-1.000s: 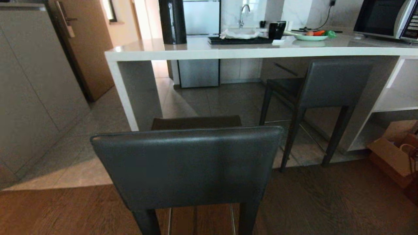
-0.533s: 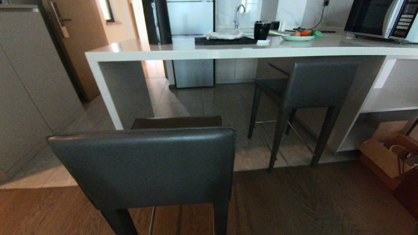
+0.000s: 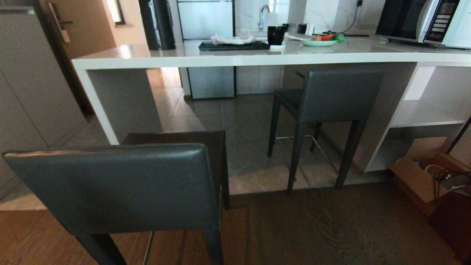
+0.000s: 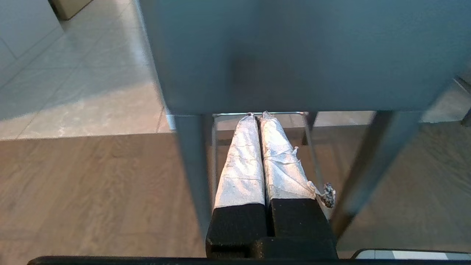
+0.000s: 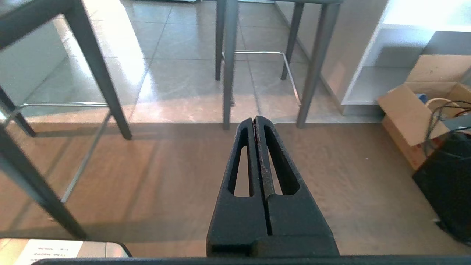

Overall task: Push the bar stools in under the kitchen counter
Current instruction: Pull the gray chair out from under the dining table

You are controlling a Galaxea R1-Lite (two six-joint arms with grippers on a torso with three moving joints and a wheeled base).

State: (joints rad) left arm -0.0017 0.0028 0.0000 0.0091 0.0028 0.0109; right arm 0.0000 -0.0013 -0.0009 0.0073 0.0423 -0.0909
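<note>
One bar stool [image 3: 331,95] already sits tucked under the kitchen counter [image 3: 235,59], at about one o'clock in the head view, its backrest just below the slab edge. The near bar stool [image 3: 117,187] stands out on the wood floor at about seven o'clock, well apart from the counter, so roughly half the job looks done and this one is left to push in. Neither arm shows in the head view. The left gripper [image 4: 257,117], its taped fingers pressed together and holding nothing, hangs just behind the near stool's backrest. The right gripper [image 5: 254,119] is likewise closed and empty, pointing toward the floor between the two stools.
</note>
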